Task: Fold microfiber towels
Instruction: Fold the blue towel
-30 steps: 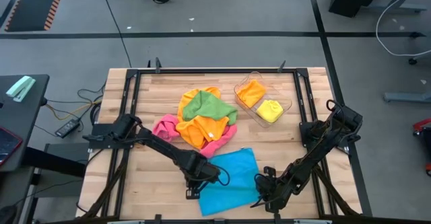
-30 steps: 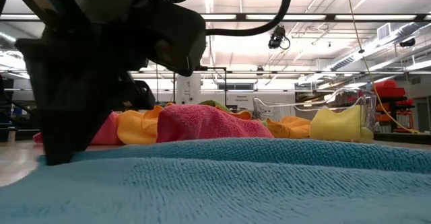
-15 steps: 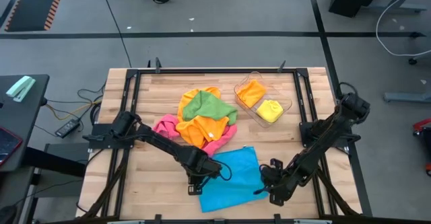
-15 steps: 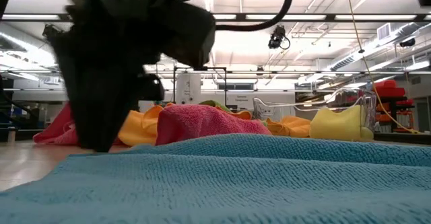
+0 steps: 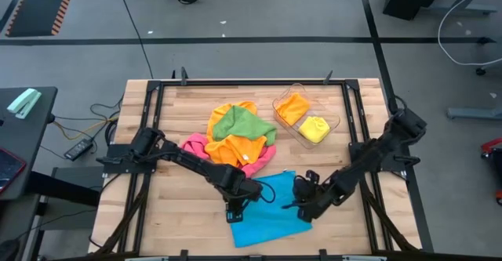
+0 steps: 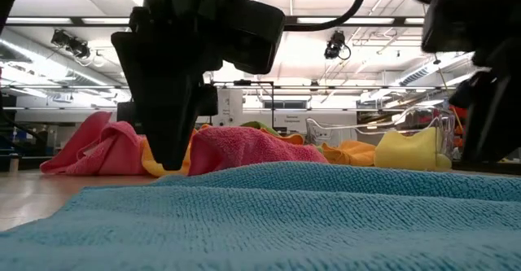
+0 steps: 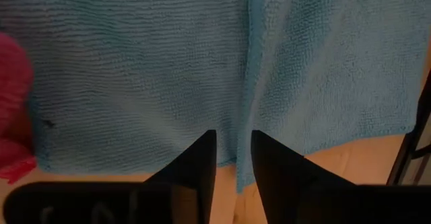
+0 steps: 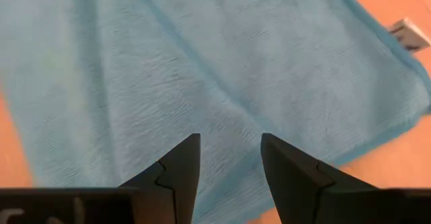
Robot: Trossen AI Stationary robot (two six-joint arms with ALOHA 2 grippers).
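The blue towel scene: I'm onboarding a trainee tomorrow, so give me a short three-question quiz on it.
1. True or false: the blue towel lies inside the clear tray.
2. Which cloth tops the pile behind it? A pink, B green, C yellow.
3. Fill in: the left gripper and right gripper both hover over the ___ towel, fingers apart.

Key: 1 false, it lies on the table; 2 B, the green towel; 3 blue.
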